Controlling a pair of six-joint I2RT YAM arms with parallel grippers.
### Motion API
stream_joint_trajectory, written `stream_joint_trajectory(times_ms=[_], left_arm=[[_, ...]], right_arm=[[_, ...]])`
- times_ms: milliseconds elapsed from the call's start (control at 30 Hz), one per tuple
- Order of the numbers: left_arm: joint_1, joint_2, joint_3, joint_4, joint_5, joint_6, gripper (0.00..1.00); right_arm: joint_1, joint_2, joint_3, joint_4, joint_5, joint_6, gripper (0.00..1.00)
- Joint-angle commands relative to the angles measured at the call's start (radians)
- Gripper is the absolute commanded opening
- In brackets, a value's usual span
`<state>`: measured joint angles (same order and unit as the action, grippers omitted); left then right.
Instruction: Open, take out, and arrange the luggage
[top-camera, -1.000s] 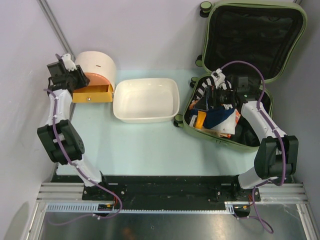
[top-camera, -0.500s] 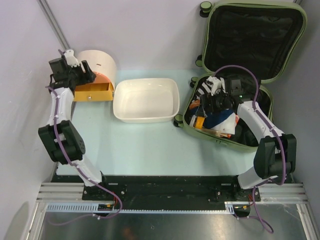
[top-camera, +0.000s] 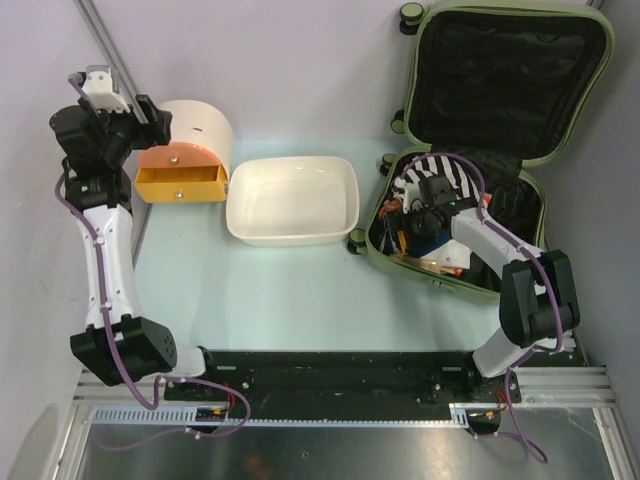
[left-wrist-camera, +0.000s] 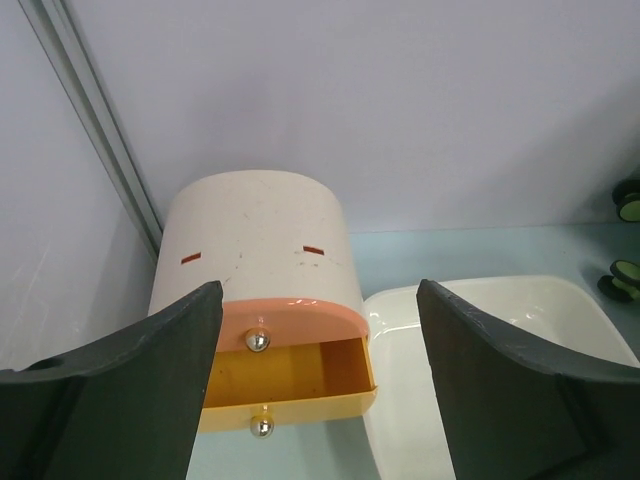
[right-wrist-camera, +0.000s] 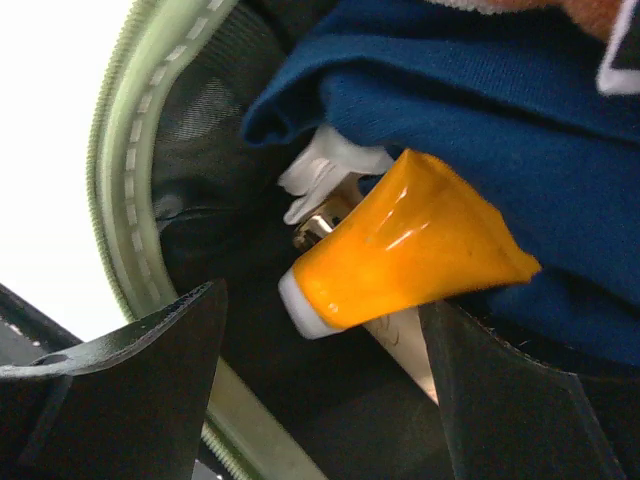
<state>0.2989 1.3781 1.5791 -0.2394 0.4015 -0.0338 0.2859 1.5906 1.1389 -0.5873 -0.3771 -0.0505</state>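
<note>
The suitcase (top-camera: 510, 80) is lying open at the right of the table, its lid leaning back and its lower half crammed. The white tub (top-camera: 290, 200) and the drawer box (top-camera: 195, 130), its drawer hanging open, are sitting to the left. The left gripper (left-wrist-camera: 320, 290) is hovering above that box, fingers spread and empty. The right gripper (right-wrist-camera: 322, 300) is reaching into the suitcase. A blue cloth (right-wrist-camera: 520, 120) is bunching beside an orange tube (right-wrist-camera: 400, 250), which the spread fingers are flanking without touching. A shallow pinch risks slipping off the glossy tube or dragging the cloth along.
</note>
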Motion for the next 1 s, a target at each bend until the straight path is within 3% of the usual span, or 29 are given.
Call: stream_joint_trajectory(times_ms=[0,100,267,433,533,667,800,967], left_arm=[[0.003,-0.014,-0.037,0.009,0.040,-0.020,0.83],[-0.003,-0.028,-0.060,0.011,0.092,-0.020,0.84],[-0.052,-0.068,-0.109,0.009,0.174,0.017,0.82],[-0.147,-0.106,-0.165,0.008,0.212,0.064,0.82],[-0.194,-0.117,-0.188,0.008,0.272,0.055,0.83],[-0.288,-0.120,-0.221,0.008,0.352,0.046,0.82],[-0.472,-0.111,-0.252,0.008,0.384,0.041,0.81],[-0.592,-0.062,-0.251,0.063,0.417,-0.023,0.80]], right_arm=[[0.002,0.072,-0.021,0.081,0.070,0.044,0.81],[-0.010,0.106,-0.019,0.122,0.078,0.067,0.74],[-0.022,0.048,-0.021,0.103,0.053,0.061,0.35],[-0.031,-0.093,-0.018,0.103,-0.008,0.064,0.17],[-0.039,-0.177,-0.004,0.115,-0.037,0.057,0.12],[-0.059,-0.250,0.024,0.179,-0.109,0.075,0.12],[-0.048,-0.282,0.039,0.399,-0.202,0.198,0.12],[0.018,-0.293,0.042,0.535,-0.255,0.264,0.12]])
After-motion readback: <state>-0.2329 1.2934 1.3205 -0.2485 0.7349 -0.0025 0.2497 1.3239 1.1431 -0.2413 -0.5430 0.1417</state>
